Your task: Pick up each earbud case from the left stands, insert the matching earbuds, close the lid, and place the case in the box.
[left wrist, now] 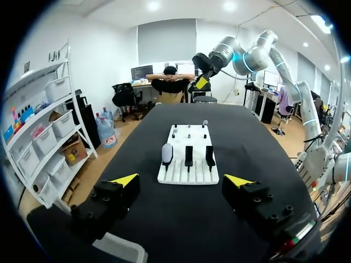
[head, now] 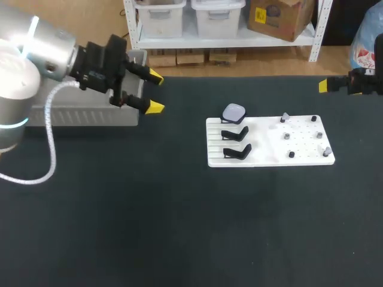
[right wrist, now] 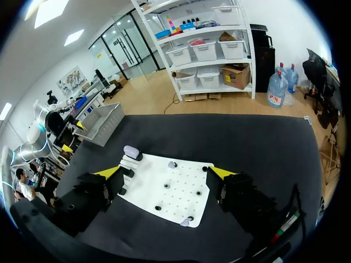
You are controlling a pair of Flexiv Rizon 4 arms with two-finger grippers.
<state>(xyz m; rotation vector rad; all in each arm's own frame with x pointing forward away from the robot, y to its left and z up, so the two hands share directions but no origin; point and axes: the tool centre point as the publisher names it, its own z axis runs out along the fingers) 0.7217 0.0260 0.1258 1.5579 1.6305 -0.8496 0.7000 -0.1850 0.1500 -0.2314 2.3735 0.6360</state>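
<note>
while the left pincer point(head: 155, 92) at upper left and the right pincer point(right wrist: 164, 173) stood open, the earbud case point(head: 233, 112) looked light, hard, probably slick; best pinched across its sides.

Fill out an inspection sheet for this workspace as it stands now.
Surface: black table, nothing spilled.
Job's things: white board with three stands; one earbud case on the far one, the other two empty. Small earbuds sit on the board's other half. Grey box at the table's left.
Clutter: nothing seen.
Grippers: left gripper open, empty, over the box's end. Right gripper open, empty, off past the board.
Cables: white cable loops from the left arm.
Surroundings: white shelf with bins beyond the table.
</note>
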